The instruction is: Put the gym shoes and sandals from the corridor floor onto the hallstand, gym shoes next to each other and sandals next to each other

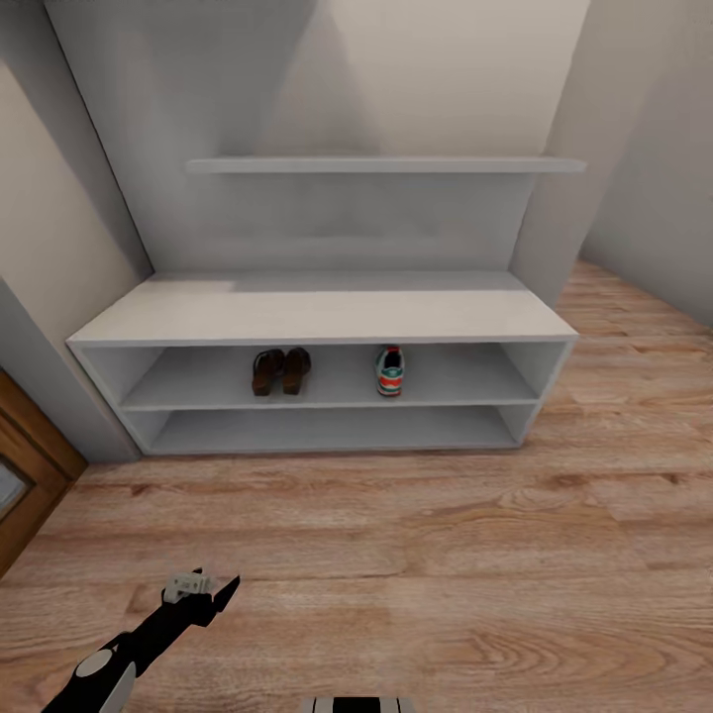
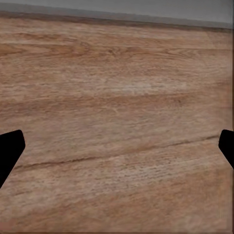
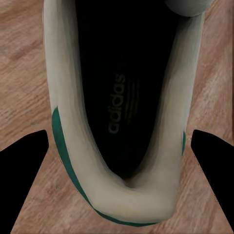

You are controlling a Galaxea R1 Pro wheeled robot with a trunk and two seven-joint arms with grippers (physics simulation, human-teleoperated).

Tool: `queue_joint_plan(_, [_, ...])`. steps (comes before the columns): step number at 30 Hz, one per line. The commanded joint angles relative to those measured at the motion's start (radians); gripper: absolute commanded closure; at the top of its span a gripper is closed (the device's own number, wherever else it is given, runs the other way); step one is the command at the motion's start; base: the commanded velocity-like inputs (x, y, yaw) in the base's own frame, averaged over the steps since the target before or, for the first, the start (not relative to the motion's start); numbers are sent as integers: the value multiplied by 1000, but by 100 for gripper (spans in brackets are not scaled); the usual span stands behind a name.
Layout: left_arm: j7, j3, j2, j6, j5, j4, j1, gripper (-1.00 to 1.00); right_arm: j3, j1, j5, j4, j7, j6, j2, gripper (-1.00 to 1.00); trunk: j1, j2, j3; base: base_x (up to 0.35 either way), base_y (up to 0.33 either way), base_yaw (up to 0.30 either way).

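The pale grey hallstand [image 1: 317, 315] stands against the wall ahead. On its upper open shelf the two dark brown sandals [image 1: 281, 370] sit side by side, with one gym shoe [image 1: 389, 370] to their right, heel outward. In the right wrist view the other gym shoe [image 3: 73, 117], white with green trim, lies between the fingers of my right gripper [image 3: 120, 141]. The fingers press its sides near the heel, over the corridor floor [image 3: 19, 58]. My left gripper [image 1: 203, 589] hangs open above bare planks [image 2: 117, 97], holding nothing.
A wall shelf [image 1: 386, 165] hangs above the bench top. A wooden door [image 1: 25, 475] stands at the far left. The lower open shelf [image 1: 327, 431] holds nothing. Wood flooring [image 1: 416, 555] stretches between me and the rack.
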Motion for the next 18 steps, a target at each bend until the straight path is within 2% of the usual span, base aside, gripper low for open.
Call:
queue_joint_plan(1, [-7, 2, 0, 1, 6, 1, -1, -100, -1, -1, 2, -1, -1, 5, 0, 100, 0, 0, -1, -79, -43, 0])
queue_joint_plan(11, [-7, 2, 1, 1, 6, 1, -1, -100, -1, -1, 2, -1, -1, 5, 1, 100, 0, 0, -1, -225, -10, 0])
queue_joint_plan(18, [-7, 3, 1, 1, 6, 1, -1, -100, -1, -1, 1, -2, 0, 5, 1, 100, 0, 0, -1, -50, 0, 0])
